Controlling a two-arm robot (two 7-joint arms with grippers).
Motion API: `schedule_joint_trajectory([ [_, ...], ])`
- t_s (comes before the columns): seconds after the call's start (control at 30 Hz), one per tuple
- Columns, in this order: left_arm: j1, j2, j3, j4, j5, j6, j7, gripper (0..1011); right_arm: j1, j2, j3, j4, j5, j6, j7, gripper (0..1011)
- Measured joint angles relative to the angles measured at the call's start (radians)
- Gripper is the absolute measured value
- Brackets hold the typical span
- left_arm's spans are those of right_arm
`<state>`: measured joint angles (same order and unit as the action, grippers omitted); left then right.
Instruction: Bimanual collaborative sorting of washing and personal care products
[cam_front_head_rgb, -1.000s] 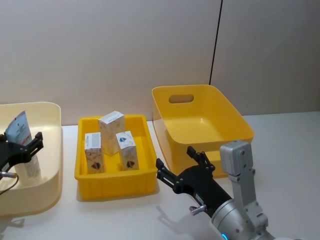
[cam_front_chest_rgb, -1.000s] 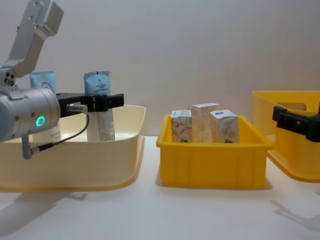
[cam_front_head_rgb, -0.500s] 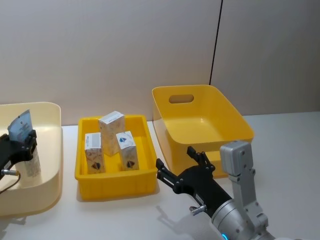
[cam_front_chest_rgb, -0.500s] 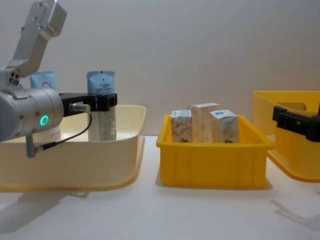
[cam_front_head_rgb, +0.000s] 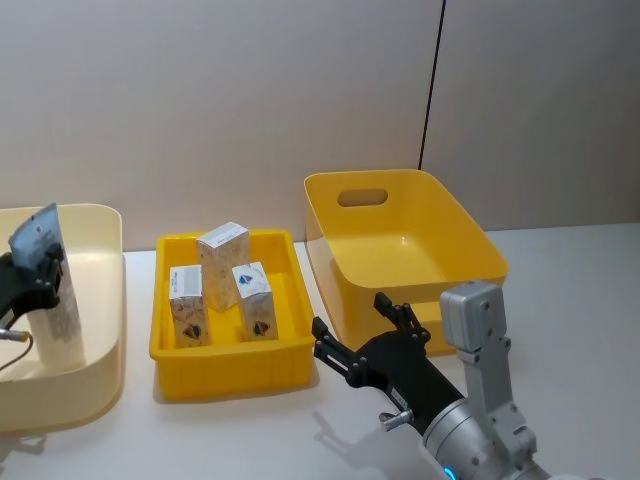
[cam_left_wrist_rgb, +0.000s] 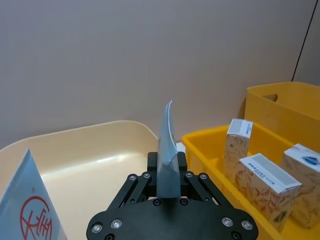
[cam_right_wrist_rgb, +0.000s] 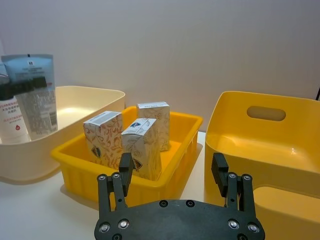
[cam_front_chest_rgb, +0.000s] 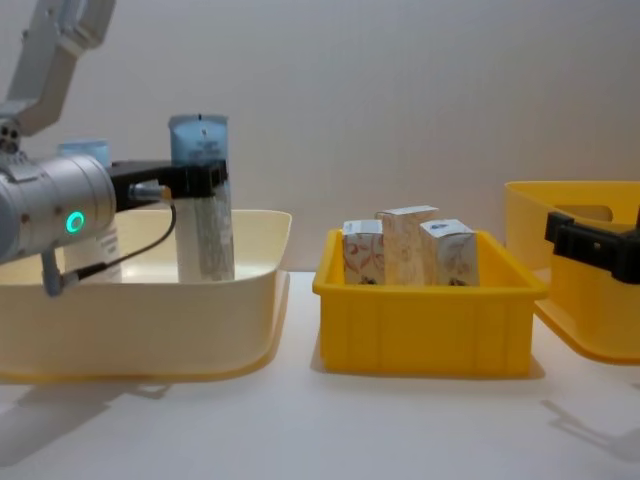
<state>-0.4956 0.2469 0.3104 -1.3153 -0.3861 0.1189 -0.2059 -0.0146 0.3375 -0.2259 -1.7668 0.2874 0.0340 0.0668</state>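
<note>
Tube has turned in the grip and risen a little over the last second, while the right arm hasn't budged. It now stands upright in the cream bin at the worktop's left edge. Its lower end is behind the bin wall, so you can't tell whether it's off the floor yet.

Left end effector is clamped on the tube's upper part, just under the crimped end. The left wrist view has the tube edge-on, pinched between both fingers. White bottle with the red mark stands just beside it in the same bin, apart from the grip.

My read: you're mid-pick, lifting the tube out for sorting. Next move needs a straight rise until the tube's base clears the bin rim, then a carry toward the worktop's middle. Watch the bottle next to it.

Three floral cartons stand in the small yellow tray mid-worktop. Big yellow bin sits right of it with nothing in it.

Right end effector hovers near the front edge, between tray and big bin, fingers wide apart, holding nothing. It looks set to receive, but the drop point isn't clear from here.
</note>
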Motion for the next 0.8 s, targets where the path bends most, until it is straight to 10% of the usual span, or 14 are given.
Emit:
schedule_joint_trajectory([
  [0.8,0.005,0.049,-0.037,-0.101,-0.148,-0.113,-0.266,203,0.0,0.0,0.0,0.0,0.0,0.0,0.0,1001],
])
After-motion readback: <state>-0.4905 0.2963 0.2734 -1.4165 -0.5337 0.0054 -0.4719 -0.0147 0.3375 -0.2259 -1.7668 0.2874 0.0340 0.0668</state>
